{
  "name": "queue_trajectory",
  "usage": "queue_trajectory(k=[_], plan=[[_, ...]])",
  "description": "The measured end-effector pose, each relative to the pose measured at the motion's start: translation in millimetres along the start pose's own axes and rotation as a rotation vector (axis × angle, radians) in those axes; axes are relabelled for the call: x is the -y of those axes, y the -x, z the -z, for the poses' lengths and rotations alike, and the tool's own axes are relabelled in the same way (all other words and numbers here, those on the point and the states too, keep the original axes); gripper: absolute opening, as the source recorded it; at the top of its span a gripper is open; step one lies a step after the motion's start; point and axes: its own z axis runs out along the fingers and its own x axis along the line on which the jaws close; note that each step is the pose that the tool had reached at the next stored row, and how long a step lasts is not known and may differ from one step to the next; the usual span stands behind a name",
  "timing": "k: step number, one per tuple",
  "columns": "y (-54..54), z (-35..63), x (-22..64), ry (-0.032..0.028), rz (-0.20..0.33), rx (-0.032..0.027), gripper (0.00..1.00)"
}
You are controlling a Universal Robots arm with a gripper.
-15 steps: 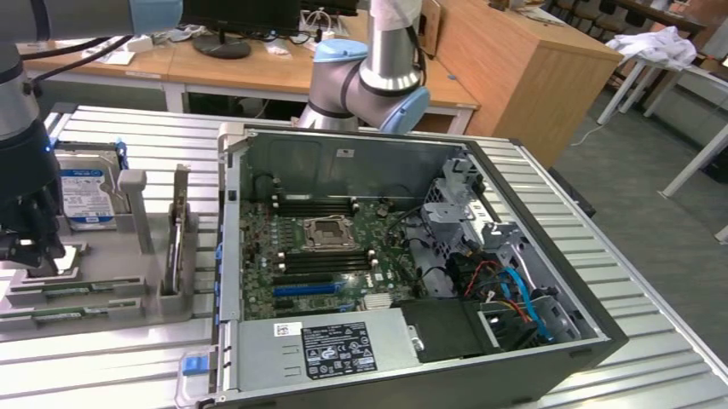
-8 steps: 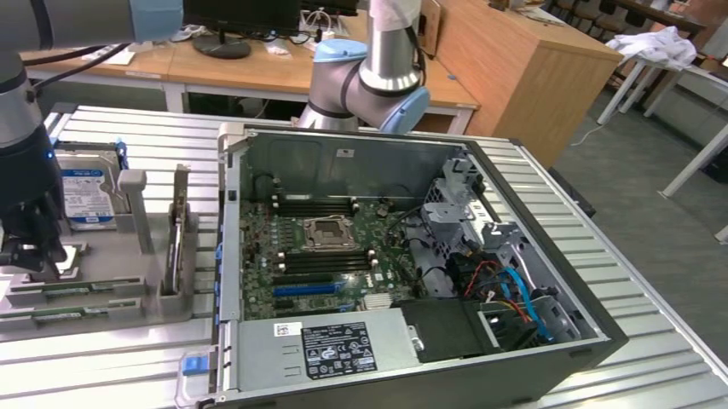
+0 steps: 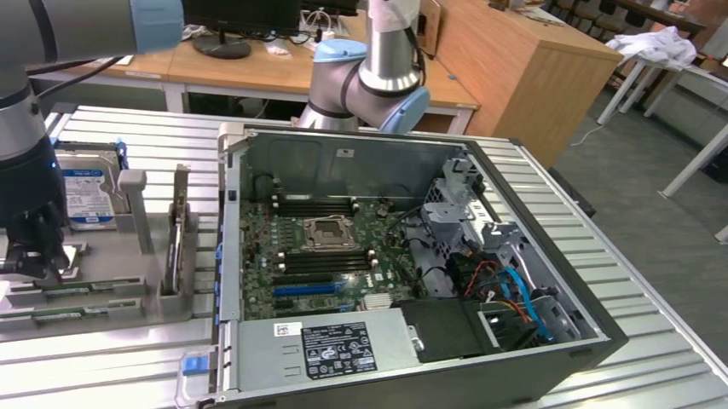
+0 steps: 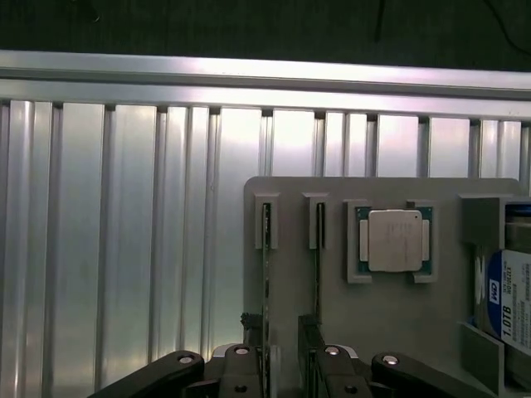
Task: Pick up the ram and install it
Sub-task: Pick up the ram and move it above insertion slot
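Two ram sticks stand on edge in slots of a grey holder (image 4: 290, 249); one ram stick (image 4: 265, 282) is beside the other (image 4: 318, 274). In the exterior view the ram (image 3: 85, 293) shows as thin green strips at that view's left. My gripper (image 4: 278, 344) is open and hovers right over the sticks' near ends, with dark fingers (image 4: 246, 322) on either side of the first stick. In the exterior view my gripper (image 3: 29, 256) hangs low over the holder. The open computer case (image 3: 239, 256) holds the motherboard, whose memory slots (image 3: 324, 260) flank the processor socket.
A square silver processor (image 4: 394, 240) lies in the holder beside the sticks, and a hard drive with a blue label (image 4: 514, 307) stands past it. The ribbed metal table (image 4: 124, 249) carries everything. Case walls, drive cage and cables (image 3: 500, 281) crowd the case's far side.
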Motion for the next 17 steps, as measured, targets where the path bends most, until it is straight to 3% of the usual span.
queue_trajectory(k=[17], plan=[[0.0, -15.6, 0.2, 0.0, 0.0, -0.0003, 0.31]])
